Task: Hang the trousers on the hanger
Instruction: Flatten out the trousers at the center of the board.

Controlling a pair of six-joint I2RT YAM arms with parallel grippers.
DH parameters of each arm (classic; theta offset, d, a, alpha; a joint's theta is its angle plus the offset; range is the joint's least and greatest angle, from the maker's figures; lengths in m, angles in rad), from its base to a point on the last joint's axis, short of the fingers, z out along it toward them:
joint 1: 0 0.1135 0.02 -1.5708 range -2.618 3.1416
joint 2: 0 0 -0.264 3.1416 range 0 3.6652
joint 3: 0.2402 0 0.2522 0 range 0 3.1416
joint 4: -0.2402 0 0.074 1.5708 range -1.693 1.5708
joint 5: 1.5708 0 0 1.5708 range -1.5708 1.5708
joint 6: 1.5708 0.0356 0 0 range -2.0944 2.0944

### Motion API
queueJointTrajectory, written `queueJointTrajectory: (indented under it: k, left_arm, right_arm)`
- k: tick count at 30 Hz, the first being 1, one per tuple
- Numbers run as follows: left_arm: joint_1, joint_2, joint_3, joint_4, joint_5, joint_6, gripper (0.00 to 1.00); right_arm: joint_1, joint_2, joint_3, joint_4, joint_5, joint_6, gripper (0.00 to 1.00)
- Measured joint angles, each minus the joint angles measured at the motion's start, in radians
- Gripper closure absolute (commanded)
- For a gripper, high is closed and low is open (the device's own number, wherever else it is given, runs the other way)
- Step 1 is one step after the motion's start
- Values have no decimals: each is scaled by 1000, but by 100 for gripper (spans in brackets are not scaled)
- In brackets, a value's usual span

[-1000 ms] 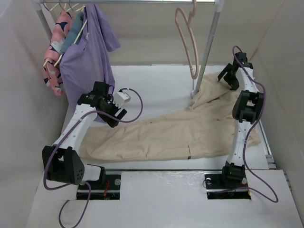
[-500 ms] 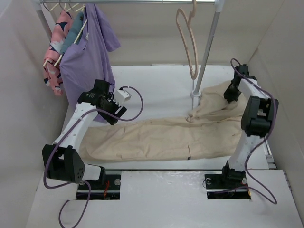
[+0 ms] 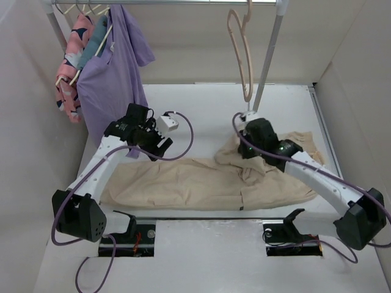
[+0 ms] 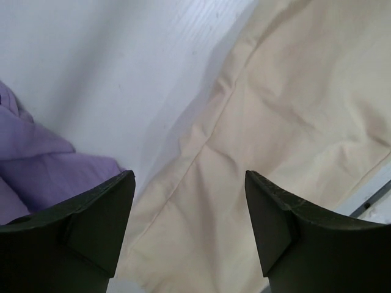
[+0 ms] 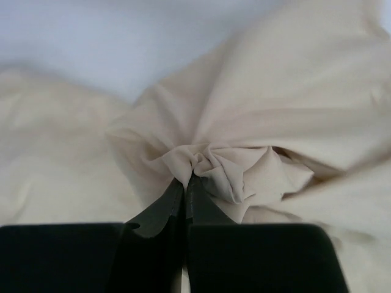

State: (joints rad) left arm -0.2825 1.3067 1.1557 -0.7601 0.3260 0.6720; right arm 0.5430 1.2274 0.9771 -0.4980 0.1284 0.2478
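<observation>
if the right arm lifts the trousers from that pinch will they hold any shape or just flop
Probably floppy: the trousers bunch into soft folds at the right gripper, so they would likely drape and sag. The legs lie long across the table, so one pinch point would likely leave most cloth dragging.

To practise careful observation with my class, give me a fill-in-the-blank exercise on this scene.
The right gripper is ____ on a bunch of the trousers.
The left gripper is ____, its fingers holding nothing.
The hanger on the rail carries ____ clothes.
Missing words: shut; open; no.
</observation>
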Motion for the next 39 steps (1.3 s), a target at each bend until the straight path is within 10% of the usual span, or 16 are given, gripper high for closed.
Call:
queueJointTrajectory:
  k: [9,10,11,15,20,27,39]
  left_arm:
    - [-2,-44,-42,150,158,-189,25]
    - [-3,-34,-41,163,174,-209,25]
    - [-5,-21,-38,173,188,-224,25]
    - [-13,84,-15,215,222,-263,24]
    - [-72,212,-2,255,221,-280,24]
    - [-225,393,95,355,179,-312,23]
    - [-358,681,275,560,26,-404,18]
  right_arm:
    - [446,190,96,29,-171,-80,100]
    - [468,217,112,32,-187,-87,88]
    - [486,237,124,35,-202,-90,37]
    - [505,230,128,33,-218,-85,0]
    - [399,68,107,29,-192,0,0]
    - [-151,-233,-26,48,-74,251,0]
    - [-529,201,-11,-51,18,378,1]
